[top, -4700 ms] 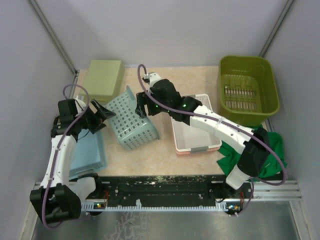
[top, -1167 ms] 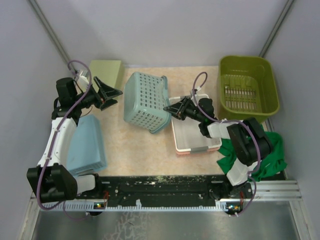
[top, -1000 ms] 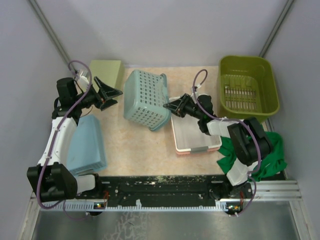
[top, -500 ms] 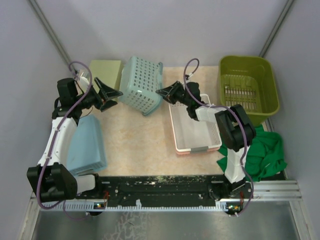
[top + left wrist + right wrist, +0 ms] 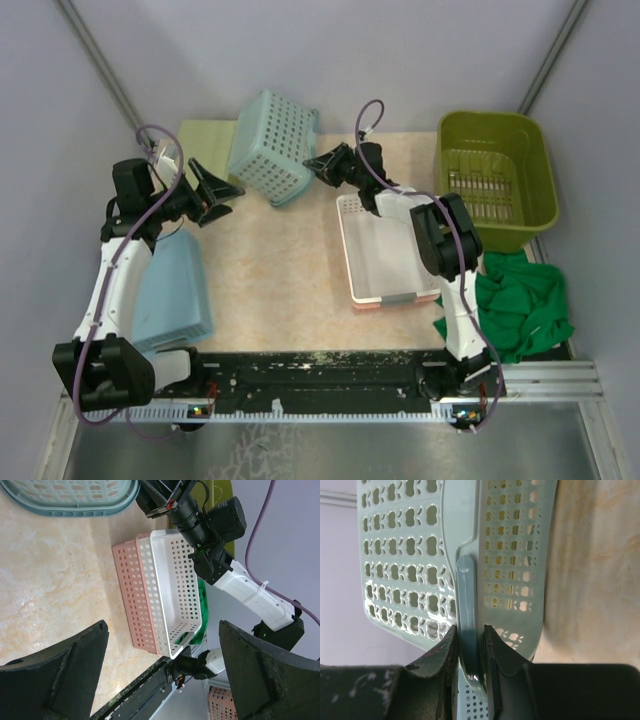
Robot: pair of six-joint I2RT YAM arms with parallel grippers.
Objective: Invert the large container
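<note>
- We logged an olive-green basket at the far right corner of the table. It stood upright with its mouth up and its slotted base showing from above.
- The right arm held the large container, the teal basket, and the left gripper was apart from it.
- The right gripper was stretched to the far middle of the table. The wrist view showed its two fingers pinched tight on the rim of the teal basket, with the rim strip squeezed between them.
- The basket was tilted, its lattice side facing the top camera. We could not tell whether it touched the table.
- The left gripper hung over the far left of the table with its jaws spread wide and nothing between them. It was near the basket but not touching it.
- A white perforated tray, nested in a pink one, lay between the teal basket and the olive-green one.
- A green cloth lay bunched just in front of the olive-green basket.
- A pale-green tray sat at the far left, partly hidden by the basket.
</note>
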